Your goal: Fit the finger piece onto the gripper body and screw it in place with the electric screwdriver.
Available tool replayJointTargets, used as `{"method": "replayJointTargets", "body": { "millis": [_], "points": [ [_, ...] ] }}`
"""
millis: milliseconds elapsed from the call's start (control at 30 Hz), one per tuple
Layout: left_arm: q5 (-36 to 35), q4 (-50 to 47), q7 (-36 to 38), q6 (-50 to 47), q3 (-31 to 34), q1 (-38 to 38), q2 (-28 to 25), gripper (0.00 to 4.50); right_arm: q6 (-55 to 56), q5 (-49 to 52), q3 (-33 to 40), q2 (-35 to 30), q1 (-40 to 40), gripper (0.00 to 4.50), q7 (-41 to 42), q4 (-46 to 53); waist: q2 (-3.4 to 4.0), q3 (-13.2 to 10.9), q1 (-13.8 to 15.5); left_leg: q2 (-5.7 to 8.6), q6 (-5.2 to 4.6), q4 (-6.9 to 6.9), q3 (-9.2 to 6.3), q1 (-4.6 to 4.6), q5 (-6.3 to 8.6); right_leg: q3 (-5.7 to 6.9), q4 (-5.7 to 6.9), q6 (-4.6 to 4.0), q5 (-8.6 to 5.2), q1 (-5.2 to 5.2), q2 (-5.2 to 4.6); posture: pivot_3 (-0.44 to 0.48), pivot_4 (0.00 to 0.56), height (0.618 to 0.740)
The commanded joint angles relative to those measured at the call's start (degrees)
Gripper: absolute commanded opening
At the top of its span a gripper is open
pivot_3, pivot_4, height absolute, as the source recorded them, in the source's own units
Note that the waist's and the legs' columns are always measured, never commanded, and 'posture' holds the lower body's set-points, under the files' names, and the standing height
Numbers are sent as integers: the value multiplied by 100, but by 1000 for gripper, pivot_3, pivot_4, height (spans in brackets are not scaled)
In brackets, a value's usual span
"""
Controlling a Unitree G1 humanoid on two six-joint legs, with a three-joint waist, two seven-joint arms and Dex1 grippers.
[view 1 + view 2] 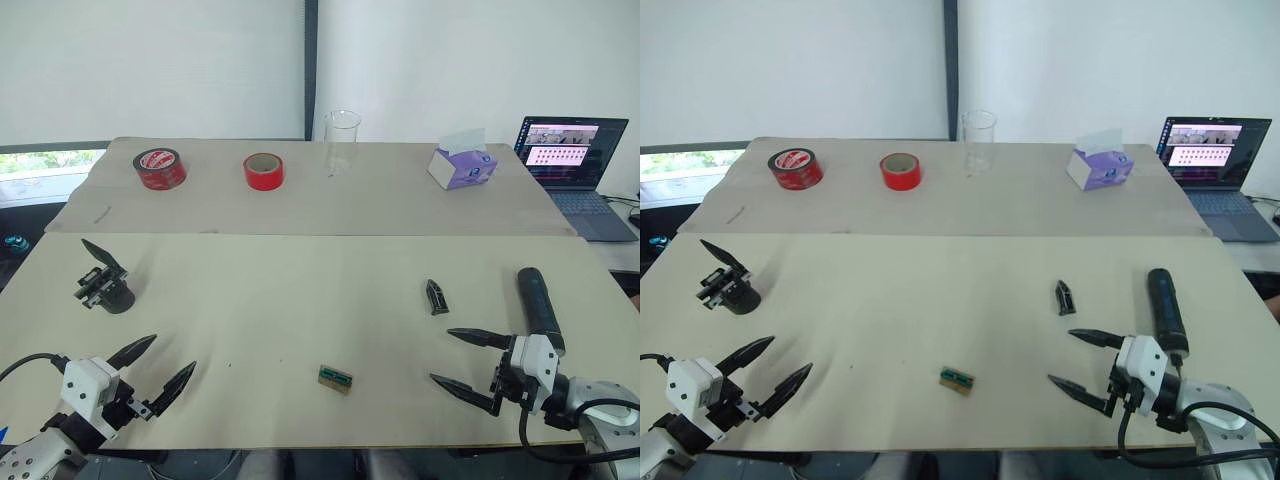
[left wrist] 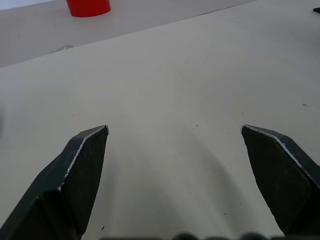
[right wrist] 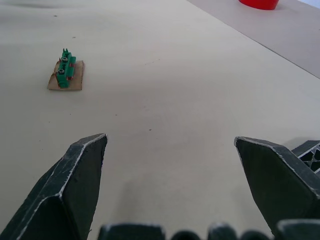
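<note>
Nothing is fitted yet, so the likely next move is to pick up the finger piece (image 1: 437, 297), and what matters is where it lies relative to the right gripper (image 1: 463, 359). The piece rests on the table (image 1: 290, 300) just beyond that gripper, a little toward the table's middle, with bare tabletop between them. Its long axis runs roughly away from the robot, tilted only slightly. The right gripper is spread wide and holds nothing; its two fingers point across the table toward the left side, so the piece sits off to the side of the gap, not inside it. My judgement is that the gripper needs to swing outward and forward before the wedge comes between its fingers.

The right arm is clearly the nearer one. The left gripper (image 1: 160, 369) is also wide open and empty, and it is well apart from the finger piece, on the far side of the small green block (image 1: 336, 378). The gripper body (image 1: 103, 283) stands just beyond the left gripper, its single finger sticking up and leaning.

The screwdriver (image 1: 537, 304) lies to the outer side of the finger piece, close beside the right gripper's wrist, its length also running away from the robot.
</note>
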State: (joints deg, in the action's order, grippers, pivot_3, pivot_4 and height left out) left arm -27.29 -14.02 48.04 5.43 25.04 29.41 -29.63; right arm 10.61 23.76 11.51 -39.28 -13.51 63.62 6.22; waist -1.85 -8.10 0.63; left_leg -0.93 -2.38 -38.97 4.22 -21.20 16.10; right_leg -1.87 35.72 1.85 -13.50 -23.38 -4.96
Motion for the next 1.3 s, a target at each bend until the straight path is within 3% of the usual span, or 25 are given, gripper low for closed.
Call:
{"method": "replayJointTargets", "body": {
  "millis": [33, 333, 567, 767, 1033, 1167, 1300],
  "points": [
    [-146, -328, -71, -95, 42, -15, -2, 4500, 42, 39, 20, -17, 84, 4486, 18, 63, 0, 0, 0, 0, 0, 0, 0, 0, 0, 0, 0, 0, 0, 0, 0, 0, 150, 740],
    [-1614, -1422, -1349, -1570, 543, -138, 263, 4500, -639, 450, -232, 347, 382, 4486, -367, 716, 6, -5, -31, -1, 1, 1, -8, -2, 0, 0, 5, 2, 1, 0, -12, 0, 150, 740],
    [-1559, -1087, -2453, -1225, 1601, 120, 1191, 4500, -657, 116, -648, 868, 804, 4486, -875, 1037, -13, -15, -88, 0, 0, 3, -9, -4, 0, 4, 3, 21, 10, -3, -3, 0, 150, 740],
    [-1516, -861, -2930, -1164, 2144, 324, 1484, 4500, 14, 471, -610, 1294, 754, 4486, -560, 911, -35, -25, -2, 4, 1, 2, -11, -10, 0, 16, -4, 4, -1, -5, -4, 0, 150, 740],
    [-984, -1090, -3136, -1765, 1491, -169, 867, 4500, -86, 712, -587, 1186, 771, 4486, -205, 778, -51, -31, 9, 6, 39, 1, -15, -8, 22, 29, -3, -1, 2, 0, -19, 0, 150, 740],
    [-328, -546, -3064, -2031, 1026, -707, 201, 4500, -229, 647, -683, 1200, 864, 4486, -417, 1011, -46, -32, -4, 6, 35, 0, -15, -4, 14, 40, 10, -7, 7, 0, -9, 0, 150, 740],
    [117, 168, -3055, -1862, 858, -1207, 7, 4500, -352, 609, -742, 1181, 900, 4486, -606, 1229, -42, -33, -62, 5, 9, 5, -14, -1, -2, 46, 10, 7, 15, -6, 10, 0, 150, 740]
  ]
}}
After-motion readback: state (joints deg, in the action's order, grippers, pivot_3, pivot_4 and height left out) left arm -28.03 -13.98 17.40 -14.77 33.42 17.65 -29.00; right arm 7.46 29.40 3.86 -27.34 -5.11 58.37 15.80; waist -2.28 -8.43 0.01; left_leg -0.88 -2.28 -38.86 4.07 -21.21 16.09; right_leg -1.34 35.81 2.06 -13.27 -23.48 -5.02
